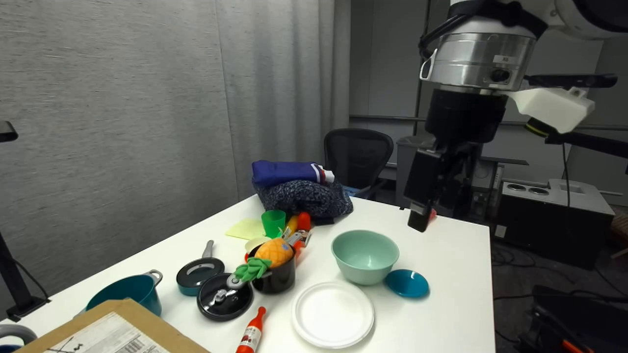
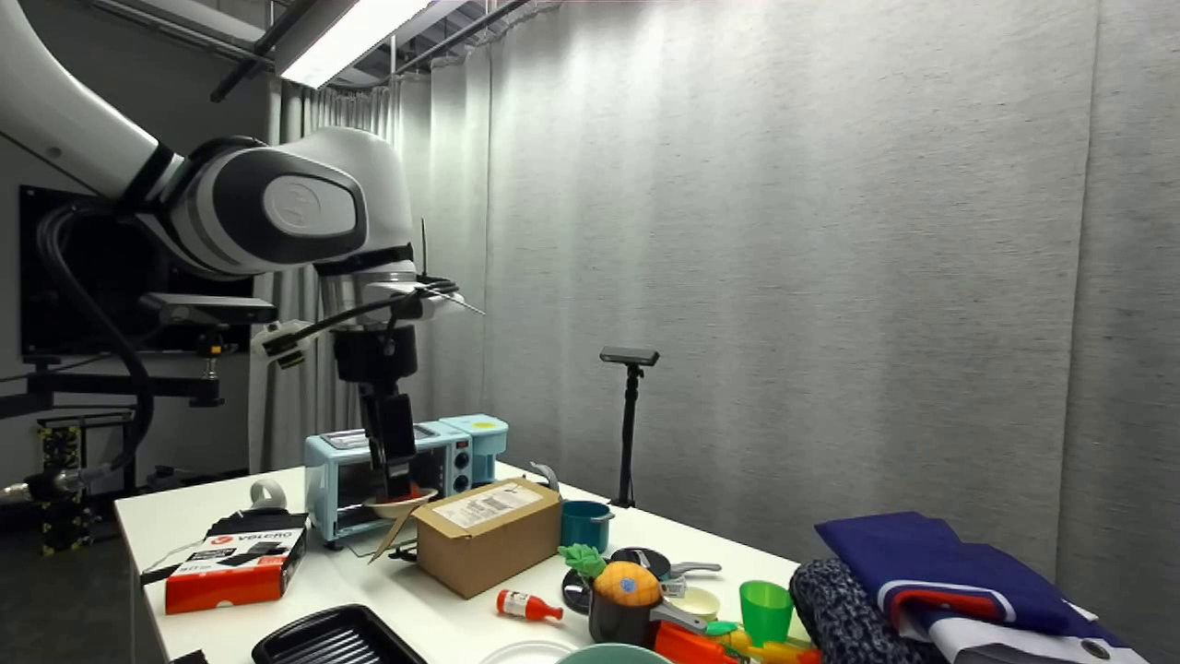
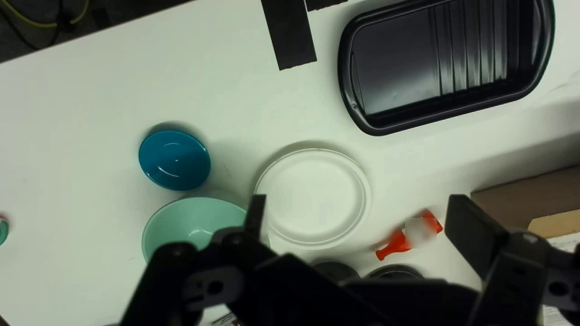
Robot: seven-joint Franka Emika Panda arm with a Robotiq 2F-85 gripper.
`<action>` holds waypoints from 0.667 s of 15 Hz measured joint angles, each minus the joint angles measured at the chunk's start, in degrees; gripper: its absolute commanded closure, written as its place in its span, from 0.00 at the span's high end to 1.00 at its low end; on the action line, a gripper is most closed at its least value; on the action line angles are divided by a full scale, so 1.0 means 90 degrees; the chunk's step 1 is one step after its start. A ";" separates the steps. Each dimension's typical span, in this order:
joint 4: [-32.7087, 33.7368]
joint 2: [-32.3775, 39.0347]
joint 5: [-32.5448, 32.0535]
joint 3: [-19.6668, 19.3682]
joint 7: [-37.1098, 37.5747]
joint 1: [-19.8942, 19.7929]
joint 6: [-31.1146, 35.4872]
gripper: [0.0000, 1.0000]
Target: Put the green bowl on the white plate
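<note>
The green bowl point(image 1: 365, 260) sits upright and looks empty on the table, beside the white plate point(image 1: 333, 315). In an exterior view only the bowl's rim point(image 2: 613, 655) and part of the plate point(image 2: 525, 653) show at the bottom edge. In the wrist view the bowl point(image 3: 190, 226) is left of the plate point(image 3: 317, 197), partly hidden by a finger. My gripper point(image 3: 360, 215) is open with nothing between its fingers. It hangs above the table, apart from bowl and plate, and also shows in both exterior views point(image 1: 435, 213) point(image 2: 396, 484).
A blue dish point(image 1: 407, 283) stands close beside the bowl. A red bottle point(image 3: 396, 240) lies near the plate. A black pot point(image 1: 274, 277) holds a toy pineapple. A black tray point(image 3: 408, 68), a cardboard box point(image 2: 489, 544) and a toaster oven point(image 2: 406, 470) are also on the table.
</note>
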 measured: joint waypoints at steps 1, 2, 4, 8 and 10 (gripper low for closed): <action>-0.0005 0.0018 -0.0139 -0.0003 -0.0074 0.0000 -0.0039 1.00; -0.0003 0.0063 -0.0399 -0.0006 -0.0179 -0.0014 -0.0110 1.00; 0.0007 0.0229 -0.0923 -0.0056 -0.0520 -0.0079 -0.0230 1.00; 0.0097 0.0789 -0.1835 -0.0321 -0.0845 -0.0376 0.0242 1.00; 0.0279 0.1240 -0.2005 -0.0412 -0.0799 -0.0501 0.0799 1.00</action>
